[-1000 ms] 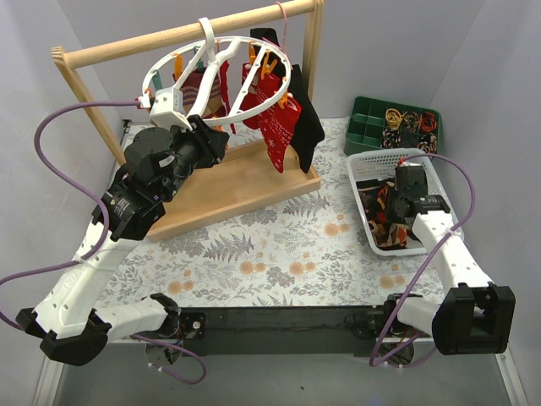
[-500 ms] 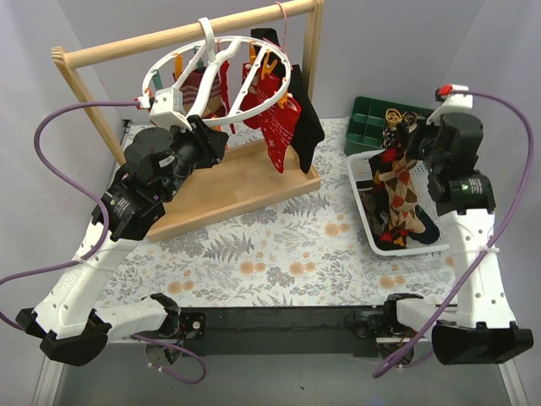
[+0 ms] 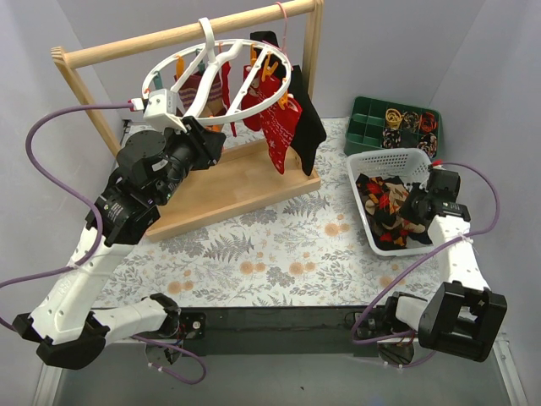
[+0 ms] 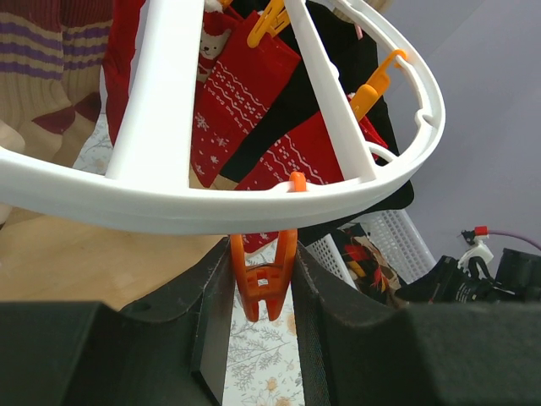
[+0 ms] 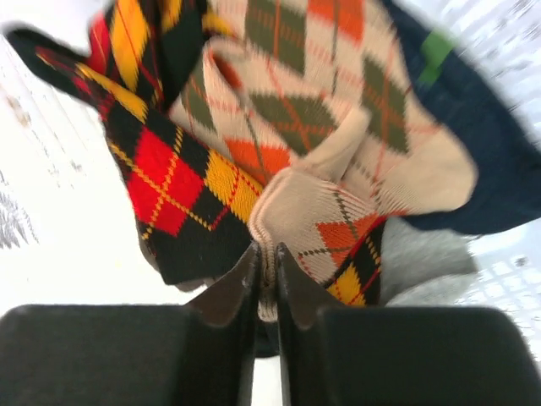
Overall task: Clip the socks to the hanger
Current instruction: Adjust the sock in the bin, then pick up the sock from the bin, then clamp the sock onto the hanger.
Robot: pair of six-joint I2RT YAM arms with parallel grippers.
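The round white hanger [image 3: 280,81] hangs from the wooden rail with red Christmas socks [image 3: 277,127] clipped to it. My left gripper [image 3: 208,140] reaches up under the near rim. In the left wrist view its jaws [image 4: 262,283] are shut on an orange clip [image 4: 264,279] that hangs from the white ring [image 4: 169,203]. My right gripper [image 3: 412,205] is down in the white basket [image 3: 397,156]. In the right wrist view it [image 5: 266,264] pinches a fold of a cream argyle sock [image 5: 338,144], beside a black, red and yellow argyle sock [image 5: 161,186].
The wooden rail frame [image 3: 169,38] stands on a wooden base [image 3: 245,182] at the back left. A black garment [image 3: 310,127] hangs behind the red socks. A green divided tray [image 3: 372,118] sits behind the basket. A navy sock [image 5: 461,127] lies in the basket.
The right arm rose above the basket with an argyle sock half a second ago, and is now back down inside it. The left arm shifted only slightly, still at the clip.
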